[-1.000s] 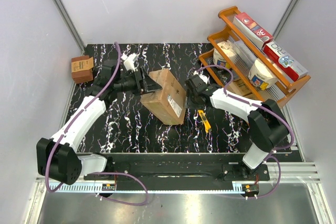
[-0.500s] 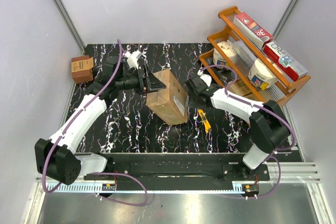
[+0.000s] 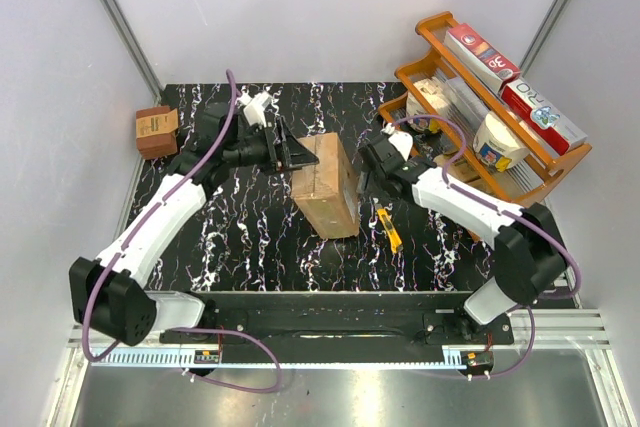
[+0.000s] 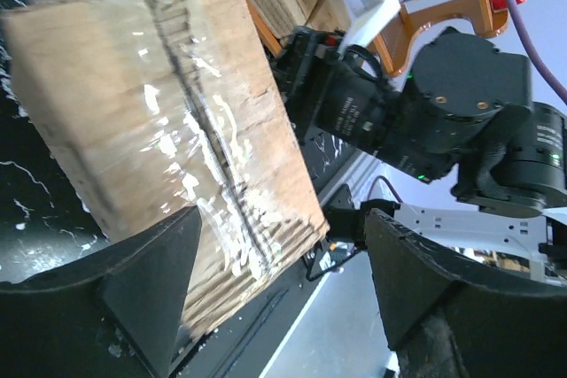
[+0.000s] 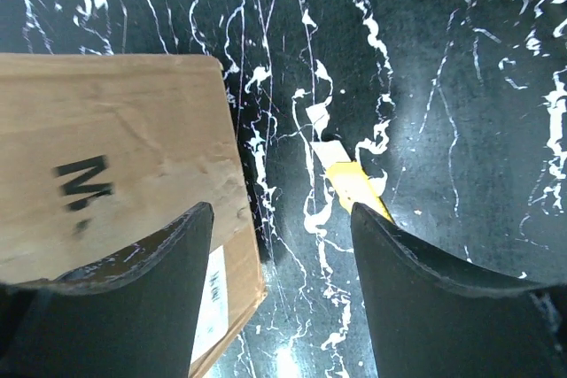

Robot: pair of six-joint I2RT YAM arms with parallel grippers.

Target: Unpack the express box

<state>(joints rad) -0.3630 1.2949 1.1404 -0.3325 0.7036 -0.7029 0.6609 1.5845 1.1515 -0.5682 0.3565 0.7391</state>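
I find the express box (image 3: 325, 182) at the middle of the table (image 3: 250, 242), seam taped shut, with left gripper (image 4: 282, 219) and right gripper (image 5: 282, 214) flanking it, both spread wide and empty: a positioning step, I judge, and next comes grasping the yellow cutter (image 5: 359, 181) just beside it.

Lab test cell, white panel walls (image 3: 300, 7), aluminium frame posts (image 3: 121, 22), marbled table (image 3: 250, 237)

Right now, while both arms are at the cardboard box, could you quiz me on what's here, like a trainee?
1. True or false: the express box has its flaps open.
2. What lies on the table right of the box? A) yellow cutter B) scissors C) pen
3. What do the right arm's jaws hold?
Key: 1 false, it is taped shut; 2 A; 3 nothing, they stand open.
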